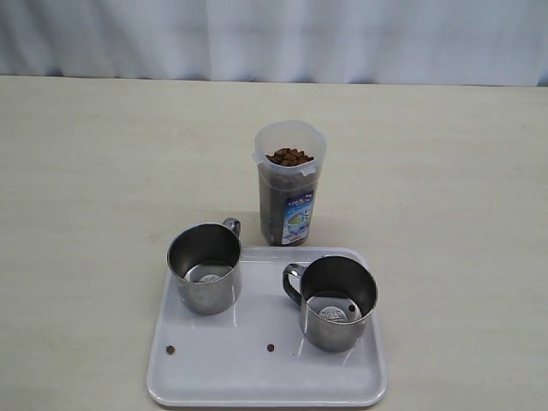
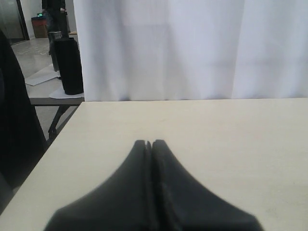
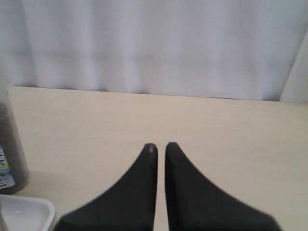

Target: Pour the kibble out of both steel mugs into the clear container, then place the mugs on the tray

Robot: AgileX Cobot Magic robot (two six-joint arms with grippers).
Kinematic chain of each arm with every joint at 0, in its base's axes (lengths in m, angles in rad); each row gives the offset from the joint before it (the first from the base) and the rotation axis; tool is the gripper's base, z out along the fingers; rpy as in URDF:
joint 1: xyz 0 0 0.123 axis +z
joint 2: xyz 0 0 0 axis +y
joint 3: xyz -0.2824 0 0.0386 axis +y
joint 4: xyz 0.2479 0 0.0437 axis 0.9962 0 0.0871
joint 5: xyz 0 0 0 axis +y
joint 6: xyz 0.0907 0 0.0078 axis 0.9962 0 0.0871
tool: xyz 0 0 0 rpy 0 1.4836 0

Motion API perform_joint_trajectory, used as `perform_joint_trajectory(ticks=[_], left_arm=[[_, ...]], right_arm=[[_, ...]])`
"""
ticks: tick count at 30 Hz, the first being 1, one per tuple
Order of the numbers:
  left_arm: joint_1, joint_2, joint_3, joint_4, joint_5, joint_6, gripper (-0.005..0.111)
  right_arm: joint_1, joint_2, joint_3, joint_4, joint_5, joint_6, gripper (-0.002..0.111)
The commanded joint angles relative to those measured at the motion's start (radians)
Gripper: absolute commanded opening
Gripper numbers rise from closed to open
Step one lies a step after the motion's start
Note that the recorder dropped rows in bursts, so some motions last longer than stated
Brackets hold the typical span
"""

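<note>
On the tray's (image 1: pixel 214 377) near half lie two stray pellets (image 1: pixel 170 349), loose on the white plastic and apart from each other. Further in, toward the tray's right side in the exterior view, a steel mug (image 1: pixel 336 301) stands upright, handle turned toward the tray's middle. Its bare bottom shows, with what looks like a single pellet left inside. A second steel mug (image 1: pixel 204 267) stands upright at the tray's far left part, handle pointing to the far edge, and it looks empty. Just beyond the tray's far rim the clear container (image 1: pixel 289 184) stands on the table (image 1: pixel 86 171), with kibble (image 1: pixel 289 157) heaped close to its top.

Neither arm shows in the exterior view. The left gripper (image 2: pixel 148 143) has its jaws pressed together on nothing, facing bare table. The right gripper (image 3: pixel 160 147) is closed too, with only a sliver between the tips, empty, and near the tray's corner.

Both pours and both placements look finished, so the task seems to be at its very end. Any next move calls for little more than keeping the arms clear of the mugs; picking up the spilled pellets would need a very fine pinch
</note>
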Motion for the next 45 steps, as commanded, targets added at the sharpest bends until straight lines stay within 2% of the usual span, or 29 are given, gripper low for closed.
perform_joint_trajectory(ticks=[1,8,18,45], left_arm=[[-0.010,-0.003,0.002,-0.003,-0.006,-0.001,0.000],[-0.010,-0.003,0.002,-0.003,-0.006,-0.001,0.000],[-0.010,-0.003,0.002,-0.003,-0.006,-0.001,0.000],[-0.010,-0.003,0.002,-0.003,-0.013,-0.001,0.000]], right_arm=[[0.001,-0.003,0.003,0.003,-0.015,-0.022,0.005],[-0.098,-0.003,0.003,0.023,-0.015,-0.007,0.005],[-0.175,-0.003,0.003,0.023,-0.015,-0.007,0.005],[-0.177,-0.003,0.003,0.023,-0.015,-0.007,0.005]])
